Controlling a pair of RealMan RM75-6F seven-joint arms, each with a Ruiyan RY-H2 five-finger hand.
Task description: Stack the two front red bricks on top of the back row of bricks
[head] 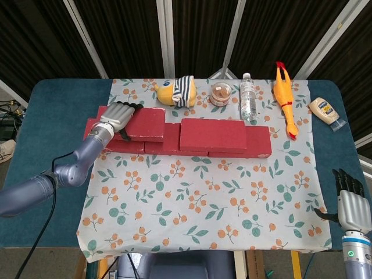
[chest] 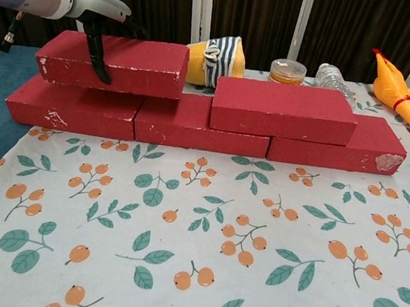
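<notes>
A back row of red bricks [head: 174,142] [chest: 203,123] lies across the floral cloth. One red brick [head: 212,135] [chest: 284,109] lies on top of the row at the right. My left hand [head: 118,118] [chest: 101,25] grips a second red brick [head: 142,122] [chest: 115,62] from above, thumb down its front face; the brick sits low over the row's left end, and I cannot tell whether it touches. My right hand [head: 350,203] hangs at the table's front right edge, fingers apart and holding nothing.
Behind the bricks stand a yellow striped plush toy [head: 174,91] [chest: 211,58], a small jar [head: 220,95], a water bottle [head: 248,97] and a rubber chicken [head: 285,96]. A mayonnaise bottle [head: 324,110] lies at the far right. Blue table [head: 40,133] borders the cloth.
</notes>
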